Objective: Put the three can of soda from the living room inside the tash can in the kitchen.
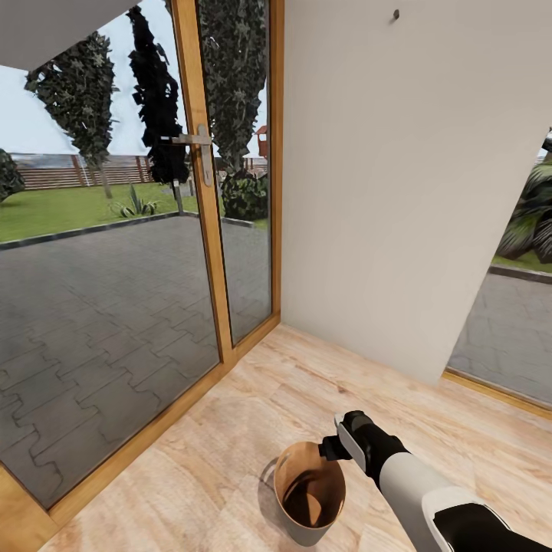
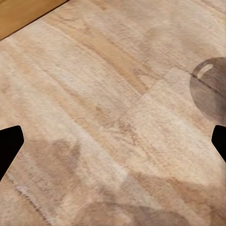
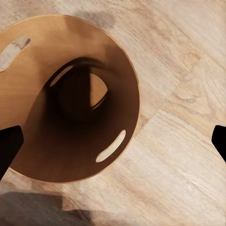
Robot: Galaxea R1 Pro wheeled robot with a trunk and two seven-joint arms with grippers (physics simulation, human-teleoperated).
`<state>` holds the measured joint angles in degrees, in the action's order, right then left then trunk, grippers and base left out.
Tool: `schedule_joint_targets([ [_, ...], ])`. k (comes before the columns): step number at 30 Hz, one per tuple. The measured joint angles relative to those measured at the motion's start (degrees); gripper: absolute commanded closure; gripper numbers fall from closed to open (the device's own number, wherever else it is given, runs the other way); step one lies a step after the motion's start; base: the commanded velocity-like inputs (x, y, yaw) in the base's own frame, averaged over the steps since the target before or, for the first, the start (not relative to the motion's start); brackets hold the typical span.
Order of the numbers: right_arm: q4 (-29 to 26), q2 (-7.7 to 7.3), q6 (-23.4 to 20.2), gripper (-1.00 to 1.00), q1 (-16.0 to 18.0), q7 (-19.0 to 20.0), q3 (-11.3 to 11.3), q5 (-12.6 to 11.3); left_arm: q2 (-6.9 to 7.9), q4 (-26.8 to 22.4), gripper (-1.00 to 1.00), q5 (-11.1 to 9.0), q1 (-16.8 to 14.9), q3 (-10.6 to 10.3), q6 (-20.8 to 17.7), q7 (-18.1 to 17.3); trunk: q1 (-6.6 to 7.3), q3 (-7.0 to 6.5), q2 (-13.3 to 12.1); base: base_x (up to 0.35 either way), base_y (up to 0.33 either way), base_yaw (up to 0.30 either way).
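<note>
Beside tash can (image 1: 310,492), right gripper (image 1: 338,443) hovers at rim, fingers spread wide, holding nothing. Left gripper (image 2: 113,141) also wide, over bare plank floor (image 2: 94,94). Bin looks light, stiff, thin-walled; likely tips easily. Best hold: rim or handle slot (image 3: 111,146). Beyond bin: glass door (image 1: 115,268), white wall (image 1: 399,176).

The right gripper (image 1: 331,447) is seen from behind at the rim of the trash can (image 1: 309,491), so its fingers hide behind its own body. In both wrist views only 2 dark fingertips (image 3: 9,146) show, cut by the edges. The can's bottom is shadowed.
</note>
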<state>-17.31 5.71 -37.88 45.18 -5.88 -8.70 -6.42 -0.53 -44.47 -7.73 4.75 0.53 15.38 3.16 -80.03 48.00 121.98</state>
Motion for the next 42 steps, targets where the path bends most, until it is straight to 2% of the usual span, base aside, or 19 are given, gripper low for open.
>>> schedule_joint_targets([
  [22, -0.1, 0.0, 0.0, -1.0, 0.0, 0.1, 0.1, 0.0, 0.0, 0.0, -1.0, 0.0, 0.0, 0.0, 0.0, -0.1, 0.0, -0.23, 0.0, 0.0, 0.0, 0.0],
  [42, 0.0, -0.05, -0.2, -1.0, 0.0, 0.0, 0.2, -0.2, 0.0, 0.0, -1.0, 0.0, 0.0, 0.0, 0.0, 0.0, 0.0, 1.37, 0.0, 0.0, 0.0, 0.0],
])
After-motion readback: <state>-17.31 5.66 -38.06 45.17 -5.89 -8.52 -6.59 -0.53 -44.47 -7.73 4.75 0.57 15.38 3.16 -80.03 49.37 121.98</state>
